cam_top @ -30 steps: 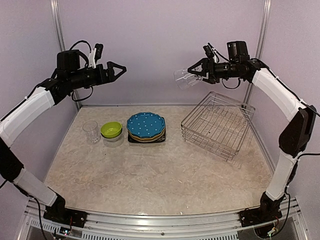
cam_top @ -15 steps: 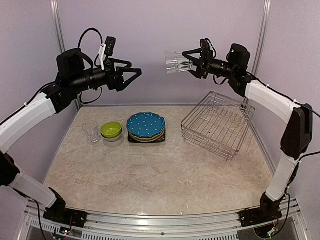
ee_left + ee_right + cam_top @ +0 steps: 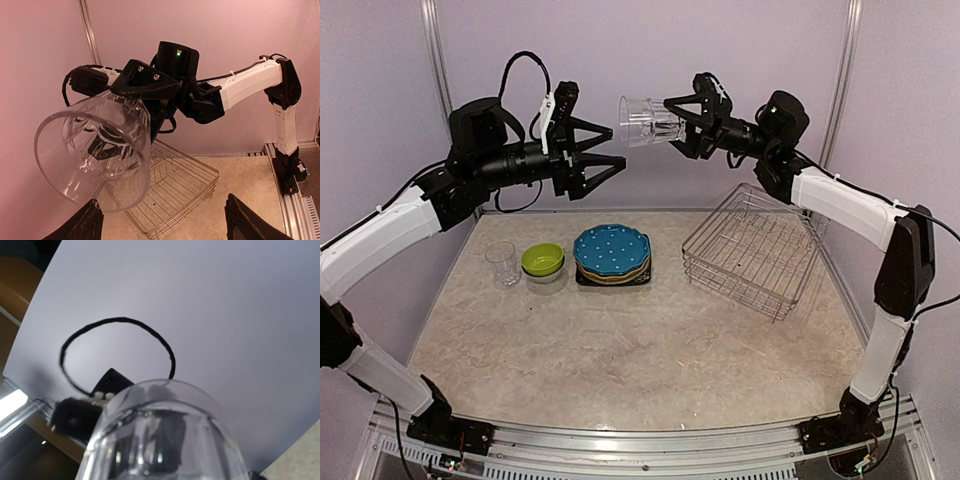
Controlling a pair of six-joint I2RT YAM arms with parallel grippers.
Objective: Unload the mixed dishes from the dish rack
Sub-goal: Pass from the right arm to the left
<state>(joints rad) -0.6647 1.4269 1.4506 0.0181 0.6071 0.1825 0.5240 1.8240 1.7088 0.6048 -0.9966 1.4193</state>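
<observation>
My right gripper (image 3: pixel 672 123) is shut on a clear glass (image 3: pixel 642 120) and holds it high in the air on its side, mouth to the left. The glass fills the lower middle of the right wrist view (image 3: pixel 165 440). My left gripper (image 3: pixel 607 165) is open and empty, just left of and below the glass mouth. In the left wrist view the glass (image 3: pixel 95 150) hangs above my left gripper (image 3: pixel 160 225). The dish rack (image 3: pixel 755 250) sits empty at the right and shows in the left wrist view (image 3: pixel 175 197). A blue dotted plate (image 3: pixel 611 250) tops a plate stack.
A lime-green bowl (image 3: pixel 542 259) sits on another bowl left of the plate stack. A second clear glass (image 3: pixel 502 263) stands upright left of the bowls. The purple back wall is close behind both grippers.
My right gripper has carried the glass left and a little up, away from the rack. My left gripper has moved right toward the glass and has stayed open.
</observation>
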